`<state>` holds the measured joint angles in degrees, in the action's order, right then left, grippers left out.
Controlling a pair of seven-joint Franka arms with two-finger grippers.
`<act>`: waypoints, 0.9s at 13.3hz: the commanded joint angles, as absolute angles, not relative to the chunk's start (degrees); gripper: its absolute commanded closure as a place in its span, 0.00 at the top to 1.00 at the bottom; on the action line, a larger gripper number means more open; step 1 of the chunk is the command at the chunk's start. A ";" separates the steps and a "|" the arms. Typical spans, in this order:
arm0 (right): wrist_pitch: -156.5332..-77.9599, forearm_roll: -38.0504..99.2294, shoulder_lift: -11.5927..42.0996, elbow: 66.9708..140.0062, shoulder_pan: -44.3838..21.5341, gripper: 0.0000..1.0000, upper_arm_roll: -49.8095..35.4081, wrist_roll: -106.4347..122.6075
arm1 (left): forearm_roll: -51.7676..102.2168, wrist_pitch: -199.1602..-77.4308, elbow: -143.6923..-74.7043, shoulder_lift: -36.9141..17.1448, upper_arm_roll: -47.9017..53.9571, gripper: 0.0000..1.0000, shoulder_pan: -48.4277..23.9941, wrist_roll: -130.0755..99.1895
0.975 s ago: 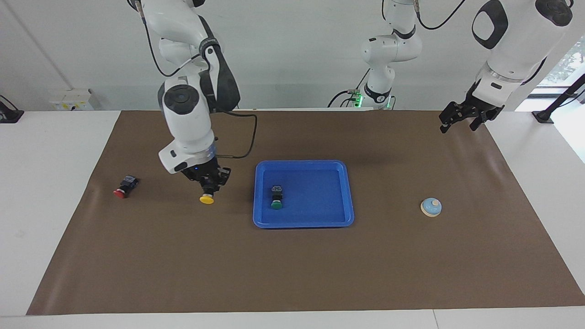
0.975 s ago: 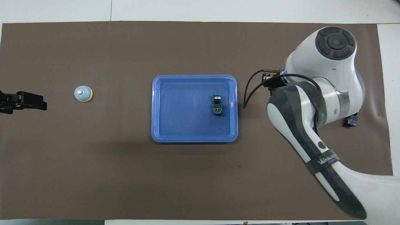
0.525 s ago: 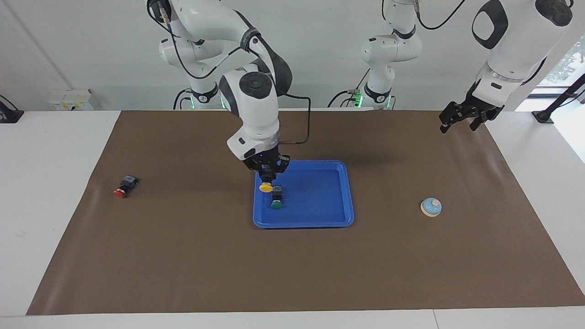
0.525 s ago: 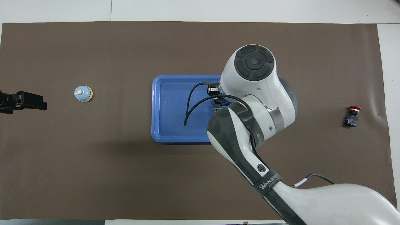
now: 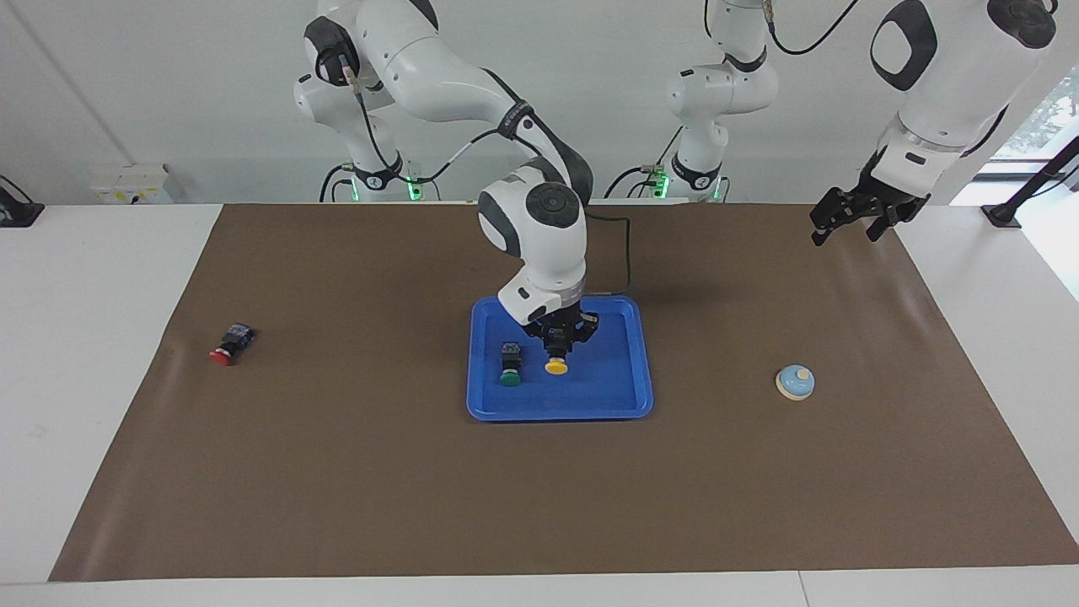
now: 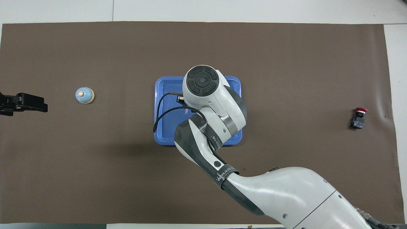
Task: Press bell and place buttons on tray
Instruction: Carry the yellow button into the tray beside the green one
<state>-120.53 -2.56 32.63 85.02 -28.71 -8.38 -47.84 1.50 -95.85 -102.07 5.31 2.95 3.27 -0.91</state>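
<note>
The blue tray (image 5: pixel 620 396) (image 6: pixel 162 95) lies mid-table. My right gripper (image 5: pixel 557 347) is shut on the yellow-capped button (image 5: pixel 555 366) and holds it just over the tray's floor; in the overhead view the arm hides both. The green-capped button (image 5: pixel 510 366) lies in the tray beside it, toward the right arm's end. The red-capped button (image 5: pixel 229 346) (image 6: pixel 358 117) lies on the mat near the right arm's end. The light-blue bell (image 5: pixel 795 382) (image 6: pixel 84 95) sits toward the left arm's end. My left gripper (image 5: pixel 847 221) (image 6: pixel 22 103) waits in the air over the mat's edge at the left arm's end.
A brown mat (image 5: pixel 539 489) covers the table, with white table (image 5: pixel 84 337) around it. The right arm (image 6: pixel 216 127) stretches low across the tray and the mat nearer to the robots.
My right gripper has carried the yellow-capped button from over the mat to over the tray, past the green-capped button, and lowered it. The left arm has not moved.
</note>
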 commanded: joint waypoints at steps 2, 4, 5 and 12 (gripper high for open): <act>-130.24 -2.90 30.68 95.69 -29.71 0.00 -8.00 -49.04 | 2.11 -95.01 -101.34 5.36 2.64 1.00 3.16 -0.88; -130.34 -2.90 30.41 96.33 -29.45 0.00 -8.00 -49.04 | 2.11 -95.01 -101.34 5.36 2.64 1.00 3.16 -0.88; -130.25 -2.90 30.41 96.50 -29.27 0.00 -8.00 -49.13 | 2.11 -95.01 -101.34 5.36 2.64 1.00 3.16 -0.88; -121.49 -2.55 30.24 90.54 -28.57 1.00 -8.00 -54.67 | 2.11 -95.01 -101.34 5.36 2.64 1.00 3.16 -0.88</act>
<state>-125.88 -2.59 31.21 92.98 -29.39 -7.93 -53.70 1.50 -95.85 -102.07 5.31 2.95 3.27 -0.91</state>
